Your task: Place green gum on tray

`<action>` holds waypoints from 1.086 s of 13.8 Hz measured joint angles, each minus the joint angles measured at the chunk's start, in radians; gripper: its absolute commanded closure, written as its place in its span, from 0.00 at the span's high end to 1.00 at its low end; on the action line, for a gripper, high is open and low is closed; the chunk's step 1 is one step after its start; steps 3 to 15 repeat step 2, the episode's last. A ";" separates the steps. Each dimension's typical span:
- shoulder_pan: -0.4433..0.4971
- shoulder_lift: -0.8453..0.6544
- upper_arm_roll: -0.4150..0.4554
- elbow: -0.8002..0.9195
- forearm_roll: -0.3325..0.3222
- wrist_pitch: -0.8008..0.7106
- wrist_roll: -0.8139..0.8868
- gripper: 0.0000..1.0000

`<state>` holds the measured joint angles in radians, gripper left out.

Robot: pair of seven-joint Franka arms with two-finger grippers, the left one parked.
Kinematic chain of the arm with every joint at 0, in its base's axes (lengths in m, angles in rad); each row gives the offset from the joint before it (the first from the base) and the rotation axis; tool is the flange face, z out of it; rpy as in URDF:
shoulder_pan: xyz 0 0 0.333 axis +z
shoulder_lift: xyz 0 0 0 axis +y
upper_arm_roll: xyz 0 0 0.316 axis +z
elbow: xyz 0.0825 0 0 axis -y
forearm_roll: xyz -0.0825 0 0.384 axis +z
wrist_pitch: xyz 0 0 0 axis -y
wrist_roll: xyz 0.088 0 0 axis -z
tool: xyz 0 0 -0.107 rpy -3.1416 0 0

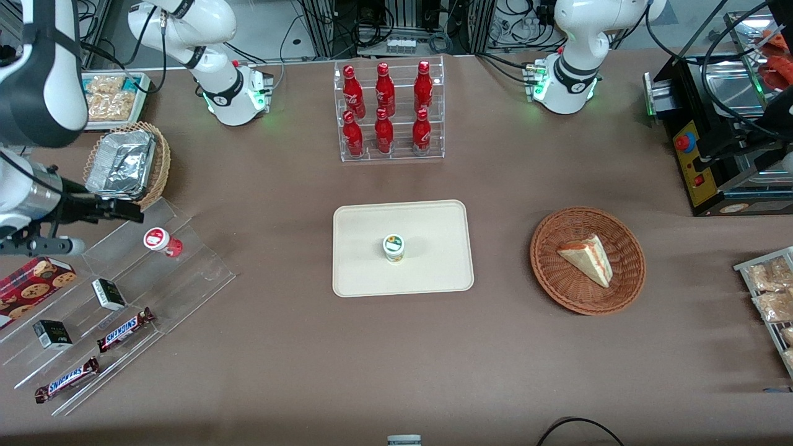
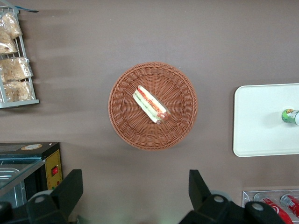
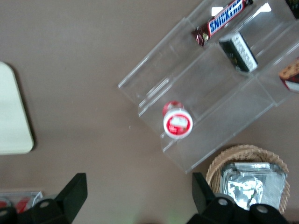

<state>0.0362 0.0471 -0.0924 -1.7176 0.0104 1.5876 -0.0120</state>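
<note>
the green gum (image 1: 394, 248) stands upright on the tray (image 1: 433, 272), close to the tray's middle, its white lid with the green and orange label facing up. the left wrist view shows it too (image 2: 290, 115), standing on the tray (image 2: 261, 121). nothing grips it. the tray lies flat near the centre of the counter (image 1: 297, 347).

the gripper (image 1: 118, 207) is well apart from the tray, up above the clear acrylic display steps (image 1: 186, 272) at the working arm's end of the counter. its two fingers (image 3: 74, 191) are spread wide and hold nothing. on the steps under it stands a red-based gum bottle (image 1: 162, 241), seen in the right wrist view as a white round lid over a red base (image 3: 178, 122). lower on the same steps lie two snickers bars (image 1: 124, 328), two small dark boxes (image 1: 109, 293) and a cookie box (image 1: 31, 285). a wicker basket with foil trays (image 1: 127, 162) sits just beside the steps, farther from the front camera.

a clear rack of red cola bottles (image 1: 387, 111) stands toward the counter's back edge. toward the parked arm's end a round wicker basket (image 1: 626, 279) holds a wedge sandwich (image 1: 587, 258).
</note>
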 measured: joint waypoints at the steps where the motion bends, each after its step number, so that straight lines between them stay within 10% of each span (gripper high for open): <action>1: 0.000 -0.017 0.000 -0.002 0.000 -0.032 0.000 1.00; 15: 0.000 -0.033 0.000 -0.002 0.000 -0.052 0.000 1.00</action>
